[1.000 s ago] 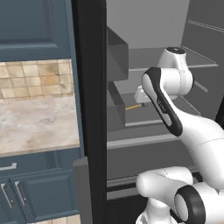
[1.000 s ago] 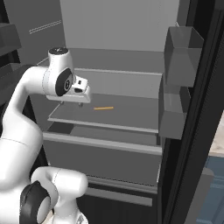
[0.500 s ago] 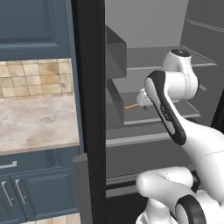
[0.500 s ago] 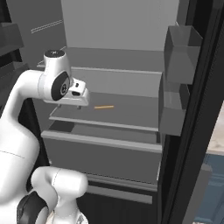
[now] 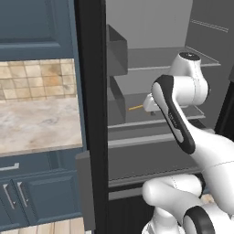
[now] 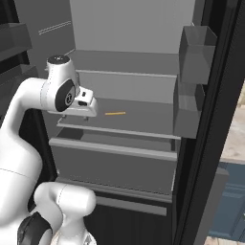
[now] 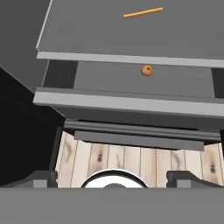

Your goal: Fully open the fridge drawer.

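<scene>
Fingers sit far apart at the bottom of the hand view, one tip low on the left and one low on the right, with nothing between them. So the gripper is spread wide and holds nothing.

In the right base view the gripper hangs in front of the open fridge, up by the left end of a thin grey shelf. A small yellow stick lies on that shelf.

The fridge drawer is the wide dark box right under that shelf. It runs across the fridge from side to side, and its light top rim runs the same way. It looks pulled out a little, since the hand view peeks down into it and shows a small orange ball inside. From the left base view the fridge drawer sits low, below the bent arm.

I think the drawer is not all the way out yet. It lies below the fingers and a bit toward the fridge. The fingers would need to go down to the rim, catch it, and pull straight out toward the robot.
</scene>
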You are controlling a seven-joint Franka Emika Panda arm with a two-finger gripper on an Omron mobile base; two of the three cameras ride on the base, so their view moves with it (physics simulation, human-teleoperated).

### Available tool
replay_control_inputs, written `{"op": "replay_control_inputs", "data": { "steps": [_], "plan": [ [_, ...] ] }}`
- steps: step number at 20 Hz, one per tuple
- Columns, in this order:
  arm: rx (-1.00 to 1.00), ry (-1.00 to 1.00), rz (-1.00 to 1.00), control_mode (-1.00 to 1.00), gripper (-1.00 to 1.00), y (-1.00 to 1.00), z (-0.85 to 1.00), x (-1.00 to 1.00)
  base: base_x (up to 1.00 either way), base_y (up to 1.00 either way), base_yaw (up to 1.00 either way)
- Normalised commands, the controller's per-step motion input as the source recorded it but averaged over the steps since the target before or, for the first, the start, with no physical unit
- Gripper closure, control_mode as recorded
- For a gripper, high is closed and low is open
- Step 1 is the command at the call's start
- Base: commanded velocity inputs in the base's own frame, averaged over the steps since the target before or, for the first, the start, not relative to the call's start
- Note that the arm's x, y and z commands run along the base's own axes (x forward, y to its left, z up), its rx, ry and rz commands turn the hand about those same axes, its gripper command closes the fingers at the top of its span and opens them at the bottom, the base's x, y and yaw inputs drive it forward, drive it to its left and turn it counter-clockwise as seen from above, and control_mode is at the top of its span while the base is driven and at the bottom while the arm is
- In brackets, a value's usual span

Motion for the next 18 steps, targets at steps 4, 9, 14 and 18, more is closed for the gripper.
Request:
{"op": "replay_control_inputs", "data": {
  "steps": [4,9,14,18],
  "plan": [
    [0.00,0.00,0.00,-1.00,-1.00,0.00,0.00,-0.05,-0.20,0.00,0.00],
    [0.00,-0.01,-0.01,-1.00,-1.00,-0.05,0.00,-0.17,0.00,0.00,0.00],
    [0.00,-0.08,0.00,-1.00,-1.00,-0.28,-0.04,-0.03,0.00,0.00,0.00],
    [0.00,-0.15,0.02,-1.00,-1.00,-0.18,-0.21,0.31,0.00,0.00,0.00]
  ]
}}
